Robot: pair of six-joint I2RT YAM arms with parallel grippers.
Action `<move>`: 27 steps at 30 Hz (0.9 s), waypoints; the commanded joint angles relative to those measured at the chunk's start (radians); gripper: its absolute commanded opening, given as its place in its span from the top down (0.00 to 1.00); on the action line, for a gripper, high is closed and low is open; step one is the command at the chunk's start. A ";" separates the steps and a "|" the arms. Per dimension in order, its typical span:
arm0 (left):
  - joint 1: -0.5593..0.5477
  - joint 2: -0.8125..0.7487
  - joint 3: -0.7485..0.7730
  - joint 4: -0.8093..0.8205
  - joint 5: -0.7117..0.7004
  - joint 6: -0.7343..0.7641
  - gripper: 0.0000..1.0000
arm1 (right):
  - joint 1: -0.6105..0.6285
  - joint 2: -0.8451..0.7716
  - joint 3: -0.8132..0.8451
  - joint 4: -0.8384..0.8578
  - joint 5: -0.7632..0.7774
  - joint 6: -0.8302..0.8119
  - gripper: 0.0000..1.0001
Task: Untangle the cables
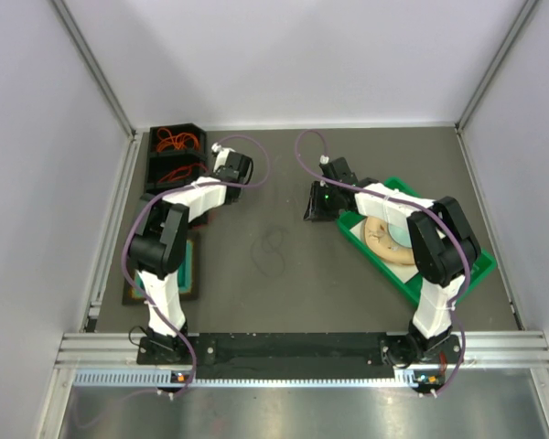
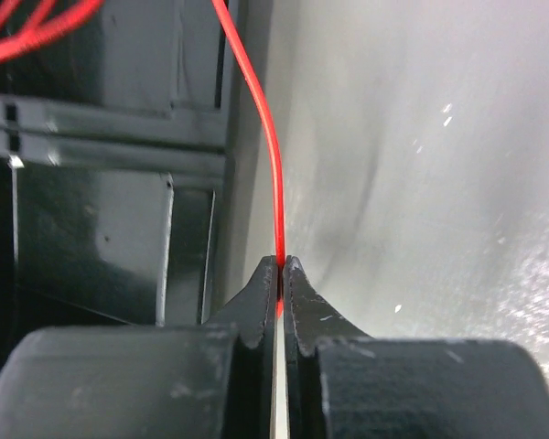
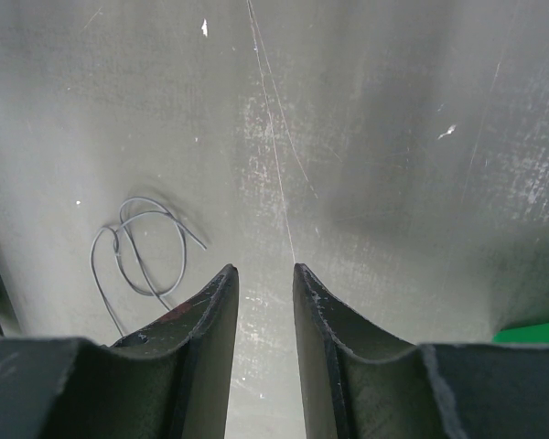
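Observation:
My left gripper (image 1: 212, 174) sits at the right edge of a black bin (image 1: 165, 174). In the left wrist view its jaws (image 2: 281, 265) are shut on one orange-red cable (image 2: 273, 155) that runs up and left toward the bin. More orange-red cables (image 1: 176, 139) lie looped in the bin and also show in the left wrist view (image 2: 27, 32). A thin dark cable (image 1: 273, 249) lies in loose loops on the table's middle and also shows in the right wrist view (image 3: 137, 251). My right gripper (image 1: 313, 212) is open and empty (image 3: 265, 270) just above the table, right of the dark cable.
A green tray (image 1: 476, 274) holding round beige and pale items stands at the right, under my right arm; its corner also shows in the right wrist view (image 3: 531, 331). A dark mat with a teal piece (image 1: 190, 265) lies at the left. Grey walls enclose the table.

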State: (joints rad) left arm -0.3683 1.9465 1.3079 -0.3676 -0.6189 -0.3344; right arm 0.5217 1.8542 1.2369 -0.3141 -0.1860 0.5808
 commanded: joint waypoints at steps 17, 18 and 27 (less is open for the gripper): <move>0.020 -0.178 0.352 0.081 -0.125 0.389 1.00 | 0.011 -0.035 0.015 0.026 -0.001 0.005 0.69; 0.032 -0.175 0.361 0.096 -0.130 0.403 1.00 | 0.011 -0.036 0.015 0.026 -0.003 0.005 0.69; 0.123 -0.127 0.257 0.316 -0.061 0.514 1.00 | 0.011 -0.030 0.013 0.024 0.000 0.005 0.69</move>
State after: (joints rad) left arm -0.2806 1.7962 1.6161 -0.2180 -0.6994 0.1024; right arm 0.5217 1.8542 1.2369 -0.3141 -0.1860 0.5808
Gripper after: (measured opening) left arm 0.021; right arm 0.308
